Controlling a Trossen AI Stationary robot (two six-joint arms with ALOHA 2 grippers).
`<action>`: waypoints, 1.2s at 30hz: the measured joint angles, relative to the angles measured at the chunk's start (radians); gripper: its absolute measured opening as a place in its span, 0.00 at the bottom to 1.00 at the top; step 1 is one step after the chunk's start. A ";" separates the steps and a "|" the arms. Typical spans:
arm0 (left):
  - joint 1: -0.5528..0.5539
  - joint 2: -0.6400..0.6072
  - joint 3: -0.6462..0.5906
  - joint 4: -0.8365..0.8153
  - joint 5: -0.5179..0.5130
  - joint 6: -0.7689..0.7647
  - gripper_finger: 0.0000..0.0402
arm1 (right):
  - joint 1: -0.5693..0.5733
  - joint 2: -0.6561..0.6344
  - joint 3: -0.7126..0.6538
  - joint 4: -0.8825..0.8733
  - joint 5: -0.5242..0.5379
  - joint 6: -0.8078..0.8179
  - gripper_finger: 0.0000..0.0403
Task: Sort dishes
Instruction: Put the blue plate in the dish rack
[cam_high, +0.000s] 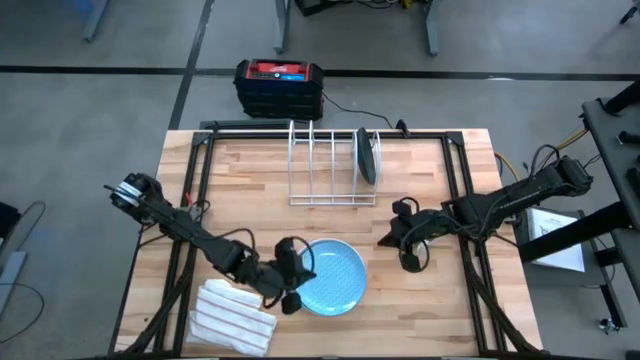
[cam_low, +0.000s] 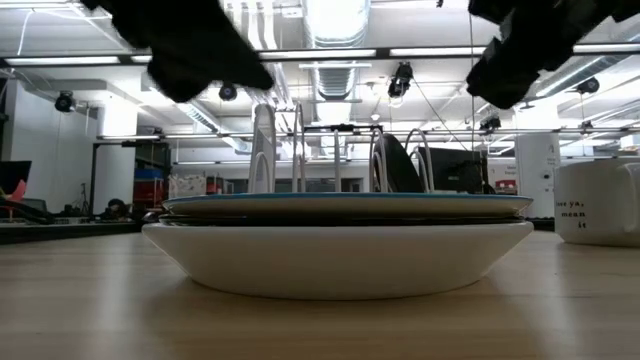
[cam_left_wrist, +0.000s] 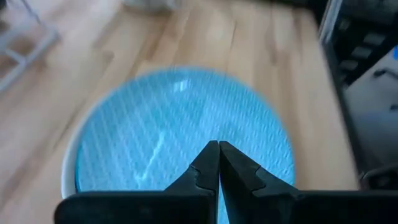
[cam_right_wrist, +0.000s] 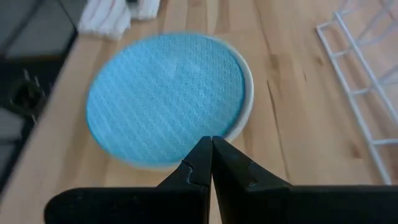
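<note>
A plain light blue dish (cam_high: 335, 277) lies on top of a stack near the table's front middle. In the low view a white dish (cam_low: 340, 260) is the bottom of the stack, with a thin dark layer between the two. A dark blue-grey dish (cam_high: 367, 157) stands on edge in the wire rack (cam_high: 325, 165). No red dish shows. My left gripper (cam_high: 298, 280) is shut and hovers over the blue dish's left part (cam_left_wrist: 180, 137). My right gripper (cam_high: 392, 238) is shut and hovers over the table just right of the stack (cam_right_wrist: 168, 93).
A folded white striped cloth (cam_high: 235, 317) lies at the front left, beside the stack. A pale mug (cam_low: 600, 200) shows at the right in the low view. A black and red box (cam_high: 279, 86) stands behind the table's far edge. Bare wood lies between the stack and the rack.
</note>
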 joint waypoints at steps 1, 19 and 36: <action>-0.002 0.015 0.000 -0.009 0.002 -0.009 0.00 | -0.002 0.008 0.000 0.017 0.000 0.027 0.01; 0.002 0.166 0.000 -0.027 0.052 -0.057 0.00 | -0.023 0.293 0.018 0.086 0.074 0.450 0.25; 0.005 0.210 0.000 -0.014 0.138 -0.173 0.00 | -0.036 0.498 0.129 0.087 -0.006 0.479 0.43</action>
